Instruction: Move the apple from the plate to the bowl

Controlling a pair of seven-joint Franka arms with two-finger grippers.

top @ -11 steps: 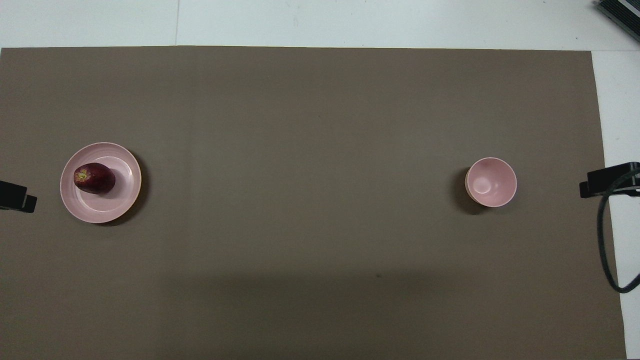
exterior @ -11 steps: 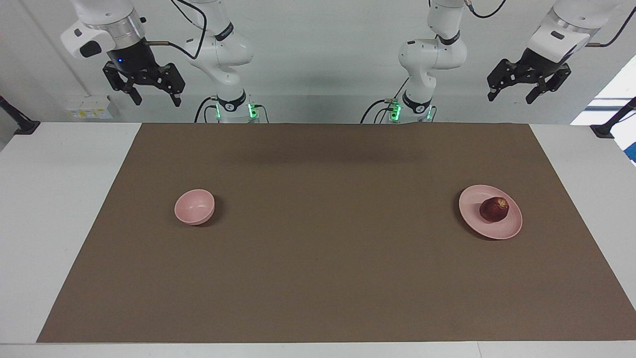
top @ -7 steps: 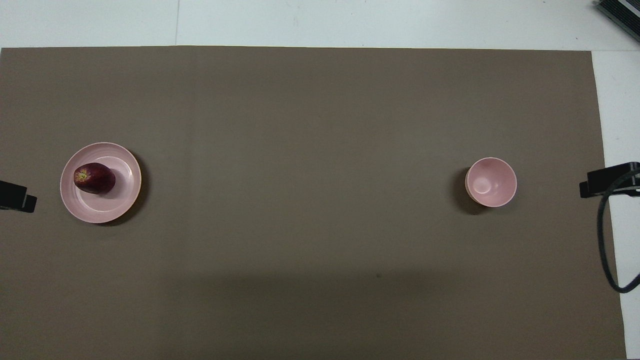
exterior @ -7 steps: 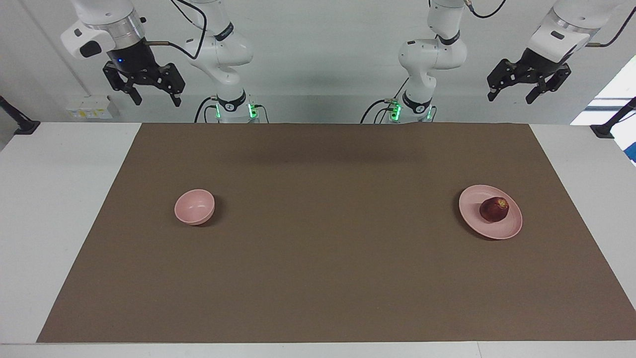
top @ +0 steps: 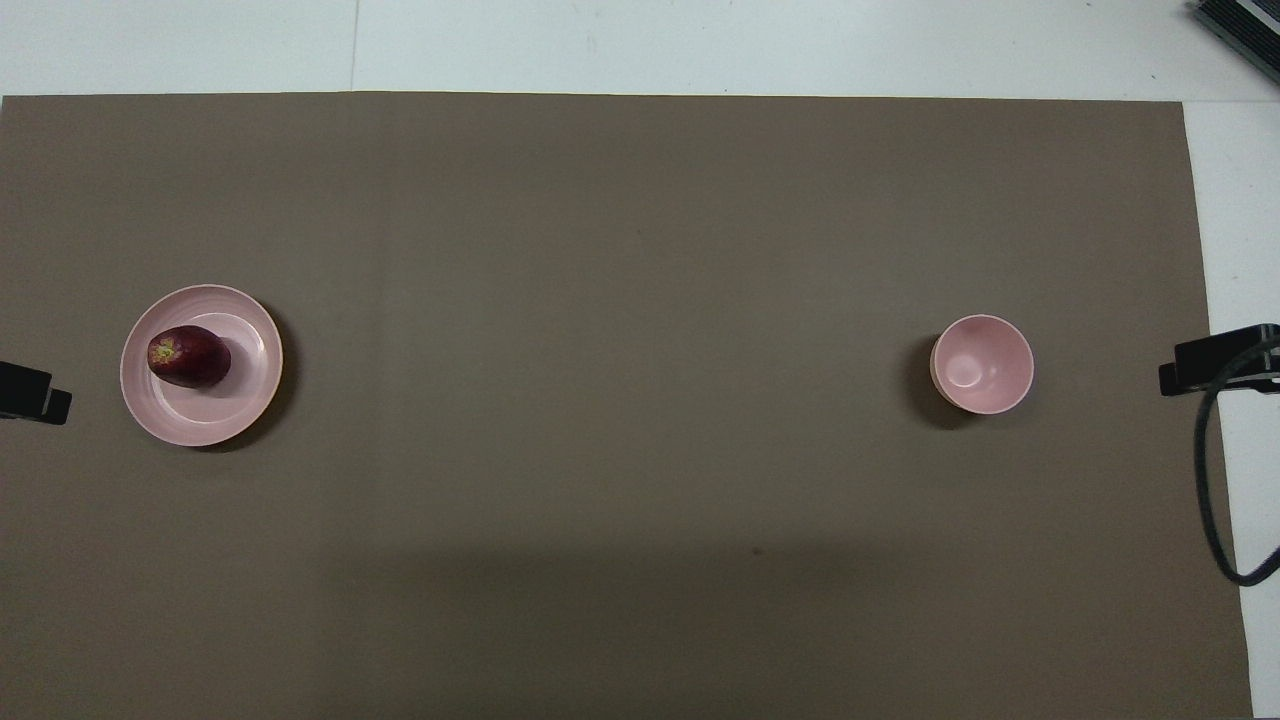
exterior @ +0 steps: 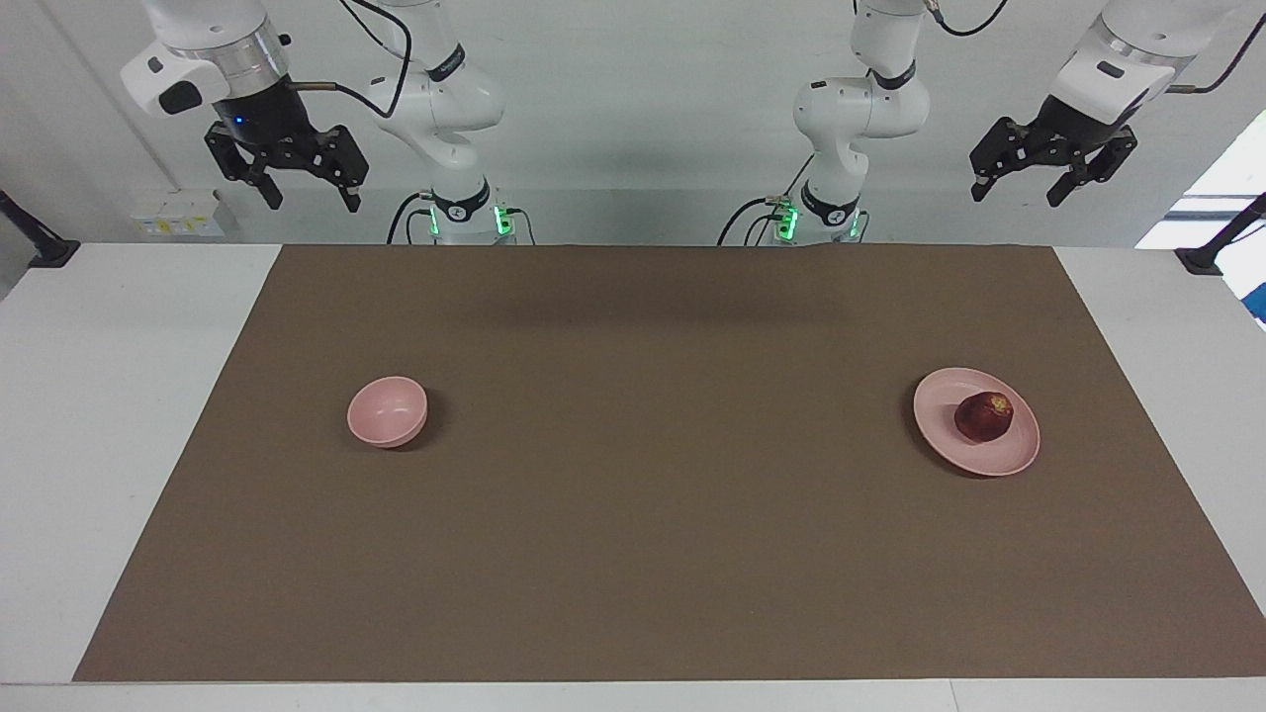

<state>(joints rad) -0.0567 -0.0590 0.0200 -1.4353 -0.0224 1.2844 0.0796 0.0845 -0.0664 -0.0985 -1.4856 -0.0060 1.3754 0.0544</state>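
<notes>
The dark red apple (exterior: 983,416) lies on the flat pink plate (exterior: 949,435), toward the left arm's end of the brown mat; both also show in the overhead view, the apple (top: 189,356) on the plate (top: 235,400). The small deep pink bowl (exterior: 387,410) stands empty toward the right arm's end and shows in the overhead view too (top: 982,364). My left gripper (exterior: 1015,195) hangs open and empty, high up near its base, apart from the plate. My right gripper (exterior: 313,200) hangs open and empty, high up near its base. Both arms wait.
The brown mat (exterior: 653,494) covers most of the white table (exterior: 119,396). Black clamp stands sit at the table's two ends (exterior: 45,252) (exterior: 1202,259). A black cable (top: 1215,480) loops at the edge of the overhead view.
</notes>
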